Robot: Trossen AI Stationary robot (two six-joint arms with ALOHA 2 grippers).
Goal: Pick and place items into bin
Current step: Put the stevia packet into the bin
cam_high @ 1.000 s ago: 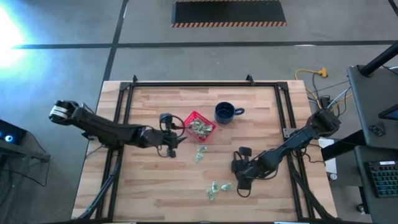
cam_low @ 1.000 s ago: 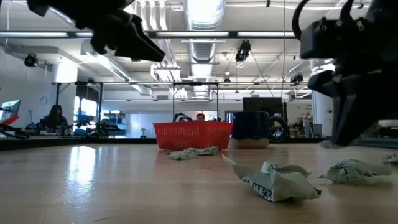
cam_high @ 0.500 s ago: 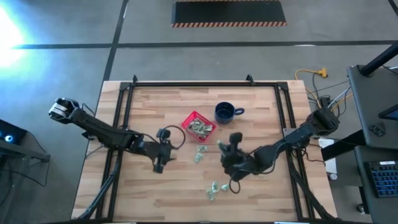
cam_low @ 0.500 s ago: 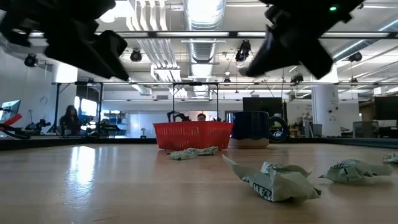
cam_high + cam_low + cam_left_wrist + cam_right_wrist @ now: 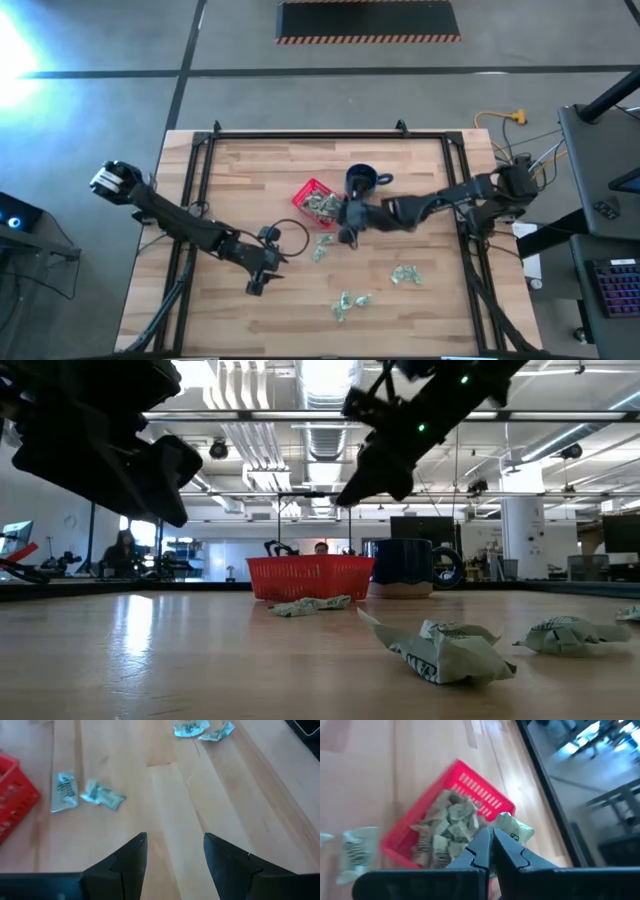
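Inside the small red plastic basket (image 5: 465, 800) sits a heap of crinkled green-and-white wrapped pieces (image 5: 447, 827); right gripper (image 5: 491, 851) beside it pinches one, left gripper (image 5: 175, 851) gapes empty.

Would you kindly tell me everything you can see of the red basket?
The red basket is a small square plastic bin with low slatted sides, sitting flat on the wooden table beside the dark blue mug. It holds a heap of pale green-and-white wrapped pieces. The right gripper, shut on another piece, hangs at its edge.
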